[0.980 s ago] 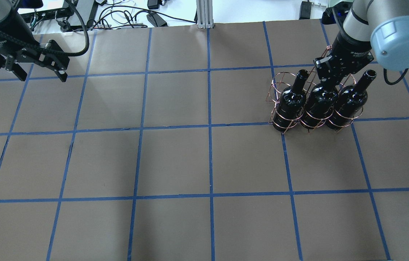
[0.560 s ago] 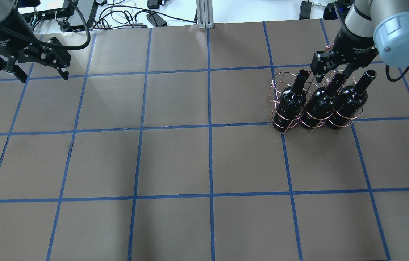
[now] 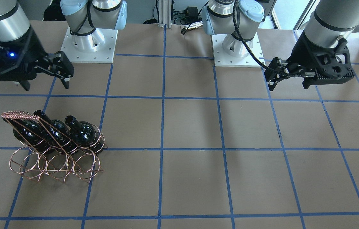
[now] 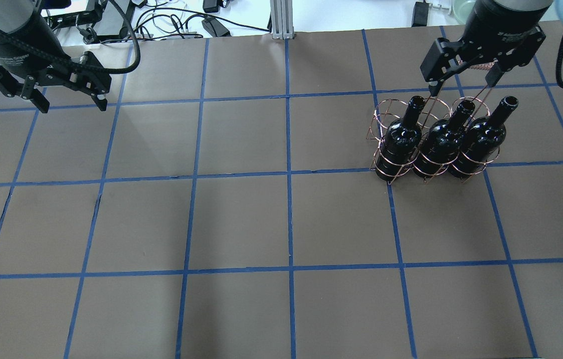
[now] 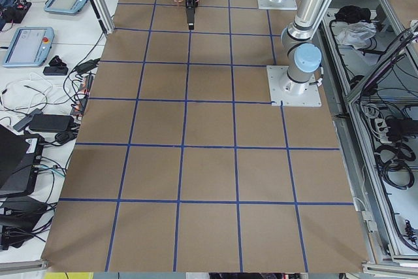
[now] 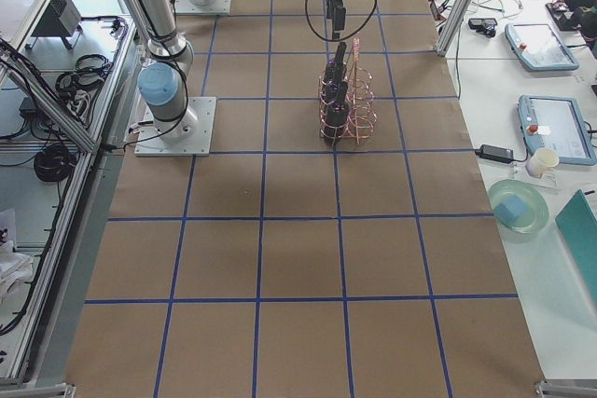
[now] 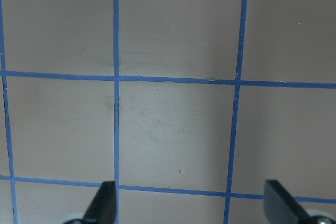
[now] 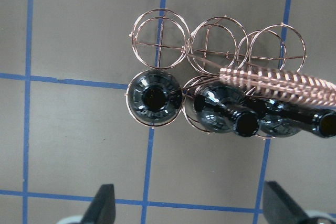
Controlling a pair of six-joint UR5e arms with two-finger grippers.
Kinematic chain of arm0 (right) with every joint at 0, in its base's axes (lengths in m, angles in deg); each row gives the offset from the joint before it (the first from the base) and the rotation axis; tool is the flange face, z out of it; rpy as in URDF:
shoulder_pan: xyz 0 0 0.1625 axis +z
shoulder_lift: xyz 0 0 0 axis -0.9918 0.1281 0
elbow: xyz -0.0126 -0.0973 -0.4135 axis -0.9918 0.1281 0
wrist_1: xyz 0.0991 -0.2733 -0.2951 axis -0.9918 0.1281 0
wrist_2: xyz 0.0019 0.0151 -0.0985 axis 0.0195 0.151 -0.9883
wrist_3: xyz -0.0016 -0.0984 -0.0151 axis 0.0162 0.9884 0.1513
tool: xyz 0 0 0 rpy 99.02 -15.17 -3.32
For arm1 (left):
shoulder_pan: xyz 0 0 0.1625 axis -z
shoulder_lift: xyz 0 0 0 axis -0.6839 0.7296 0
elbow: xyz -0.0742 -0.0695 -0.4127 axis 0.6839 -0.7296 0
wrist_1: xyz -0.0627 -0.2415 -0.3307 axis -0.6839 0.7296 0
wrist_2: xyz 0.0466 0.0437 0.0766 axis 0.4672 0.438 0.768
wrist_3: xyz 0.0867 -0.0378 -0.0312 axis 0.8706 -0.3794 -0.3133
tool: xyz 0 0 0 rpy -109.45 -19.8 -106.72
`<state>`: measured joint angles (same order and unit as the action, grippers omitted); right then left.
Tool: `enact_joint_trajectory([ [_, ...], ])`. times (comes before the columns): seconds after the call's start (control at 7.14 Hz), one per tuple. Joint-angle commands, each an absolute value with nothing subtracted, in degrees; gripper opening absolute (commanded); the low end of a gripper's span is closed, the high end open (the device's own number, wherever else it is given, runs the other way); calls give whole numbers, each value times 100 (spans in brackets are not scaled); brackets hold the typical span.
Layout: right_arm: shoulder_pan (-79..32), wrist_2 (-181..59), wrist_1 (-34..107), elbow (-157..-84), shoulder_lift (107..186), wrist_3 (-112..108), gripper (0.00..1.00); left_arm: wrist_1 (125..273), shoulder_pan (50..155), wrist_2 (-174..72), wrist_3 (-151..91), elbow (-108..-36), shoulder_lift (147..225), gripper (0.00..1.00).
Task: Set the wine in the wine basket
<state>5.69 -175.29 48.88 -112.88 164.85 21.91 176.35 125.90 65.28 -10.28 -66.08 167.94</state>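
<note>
Right gripper [image 4: 463, 85] is up and away! A second ago it was down on the neck of the middle bottle [image 4: 440, 142]; now it hangs above and behind the basket [image 8: 160, 44], jaws spread wide with nothing between them. The middle bottle stands free in its ring, between the other two bottles, so all three fill the row nearest the robot. The far row of rings is bare. By my read the placing is done and this is the pull-back. Left gripper [image 4: 74, 106] has drifted a little at the far side of the table, jaws wide too, holding nothing. As for writing: the glass carries no label, and the white lettering on the right wrist is too small to read.
</note>
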Motion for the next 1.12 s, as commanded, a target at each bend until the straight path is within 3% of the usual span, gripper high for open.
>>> enact_joint_trajectory([
  [0.0,1226,-17584,4820,-11267,16577,1465,100,17657,12621,6493,-1012,-6604,16748,100],
  [0.98,1184,-17541,4635,-11293,16569,1359,100,18053,13192,6168,-1468,-6613,16511,100],
])
